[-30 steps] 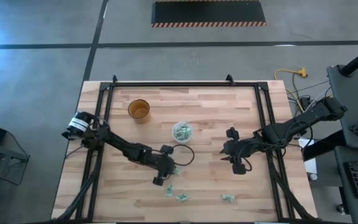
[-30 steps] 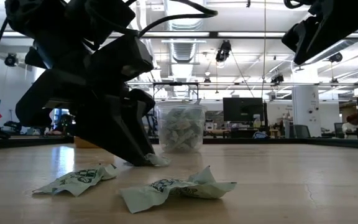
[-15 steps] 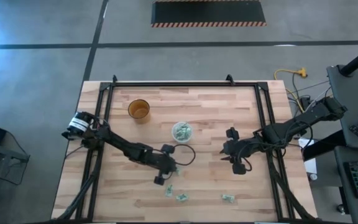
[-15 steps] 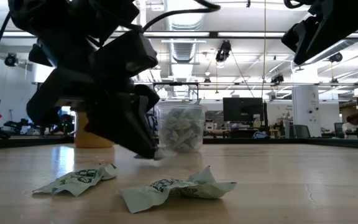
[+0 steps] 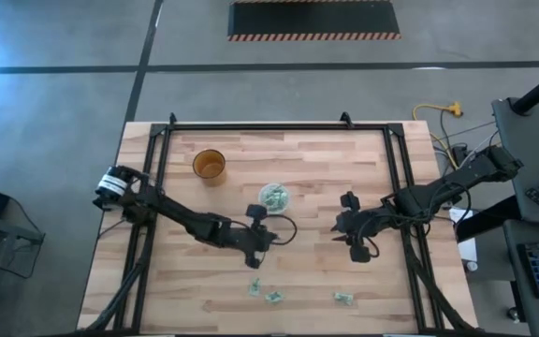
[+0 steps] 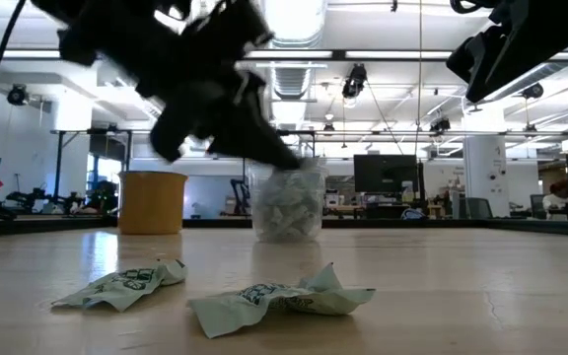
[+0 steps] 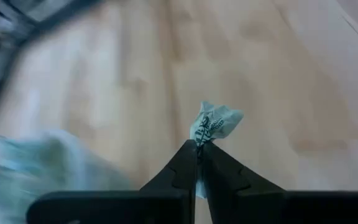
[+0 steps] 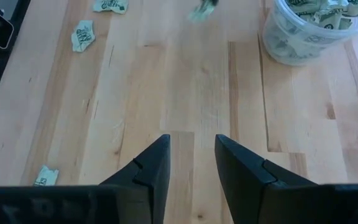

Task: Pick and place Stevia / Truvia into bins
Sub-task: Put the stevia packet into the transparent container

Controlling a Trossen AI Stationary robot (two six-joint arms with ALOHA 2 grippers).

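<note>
The left gripper (image 7: 198,149) has its fingers pressed together on one crumpled green-and-white sachet (image 7: 212,122), which sticks out past the fingertips, lifted clear of the wooden table (image 5: 316,271). In the high view this gripper (image 5: 271,234) hangs just short of the clear plastic cup (image 5: 273,197), on the side nearer the table's front edge; the cup already holds a heap of sachets, too many to count. In the low view the gripper (image 6: 289,158) shows dark and blurred against the cup (image 6: 287,202).

Farther out from those fingers, toward the front edge, three loose sachets (image 5: 272,298) lie on the wood: two close together and one apart, nearer the right arm. One amber cup (image 5: 210,165) stands beyond the clear one, toward the far left corner.

The right gripper (image 8: 191,158) waits over bare wood on the right half of the table, its fingers apart with nothing between them.
</note>
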